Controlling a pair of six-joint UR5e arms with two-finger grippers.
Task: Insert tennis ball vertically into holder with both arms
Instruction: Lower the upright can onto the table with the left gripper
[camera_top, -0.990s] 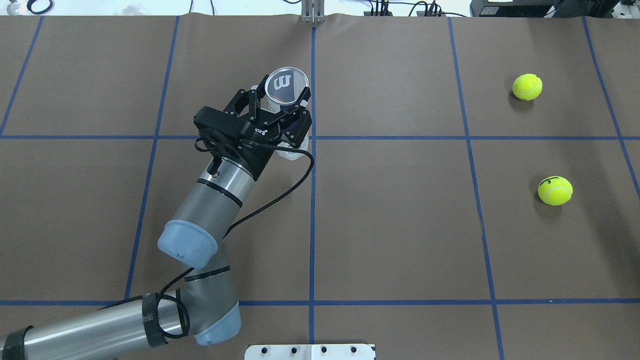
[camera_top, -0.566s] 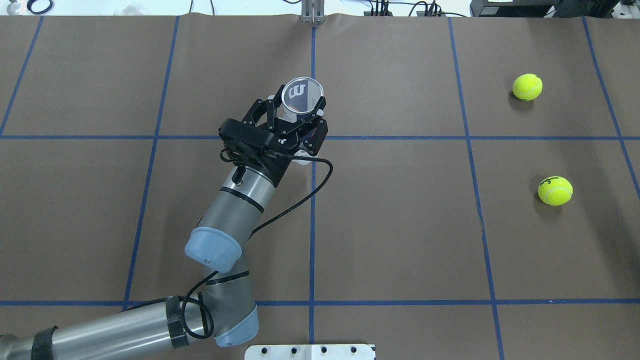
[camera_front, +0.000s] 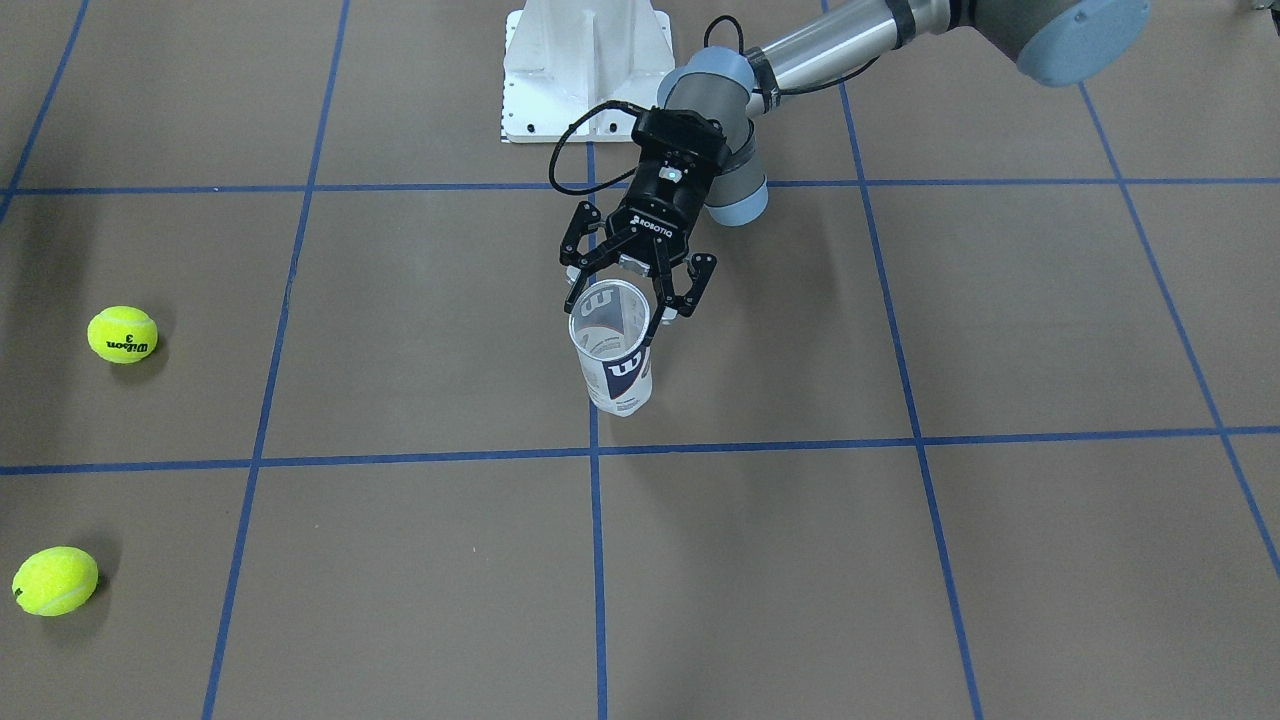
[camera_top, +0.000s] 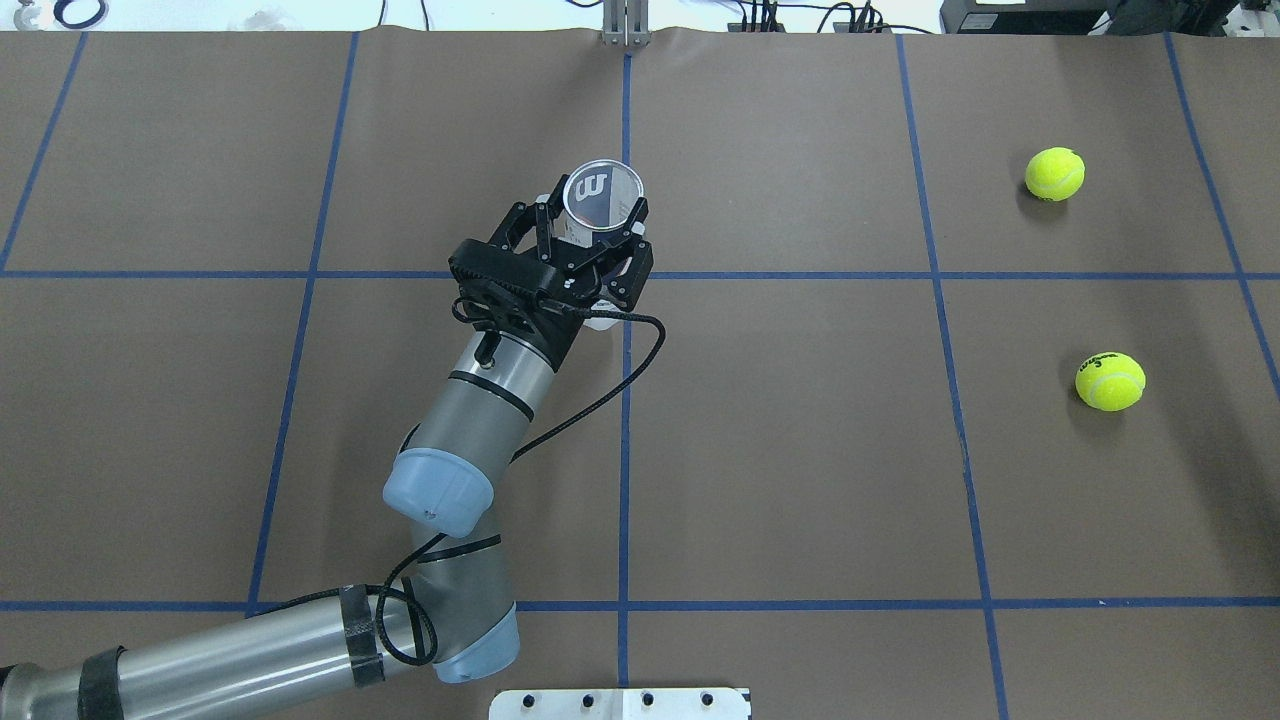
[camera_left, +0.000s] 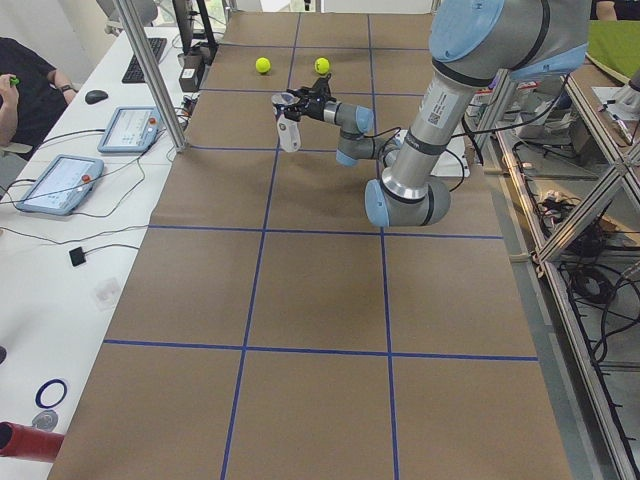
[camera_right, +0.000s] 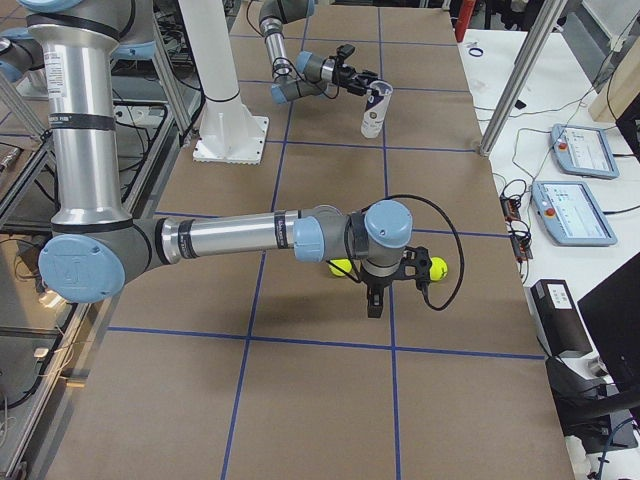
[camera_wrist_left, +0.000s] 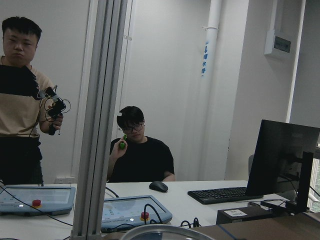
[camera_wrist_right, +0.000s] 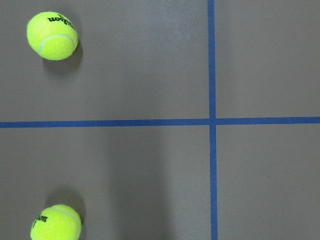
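The holder (camera_top: 601, 192), a clear tube with a white and navy "W" label, stands nearly upright near the table's middle, mouth up. My left gripper (camera_top: 592, 222) is shut on the holder just below its rim (camera_front: 609, 318). Whether its base touches the table I cannot tell. Two yellow-green tennis balls (camera_top: 1054, 173) (camera_top: 1110, 381) lie on the table's right side, far from the holder. The right wrist view looks straight down on both balls (camera_wrist_right: 52, 35) (camera_wrist_right: 55, 222). My right gripper (camera_right: 374, 296) hangs above them in the exterior right view; it is open.
Blue tape lines divide the brown table cover into squares. The white base pedestal (camera_top: 620, 703) sits at the robot's edge. Beyond the far edge are a desk with tablets (camera_left: 60, 180), an aluminium post (camera_left: 150, 70) and two people (camera_wrist_left: 140, 155).
My left arm carried the holder to the right and slightly nearer, then nearly stopped. The tube stands more upright now. The tennis balls have not moved.
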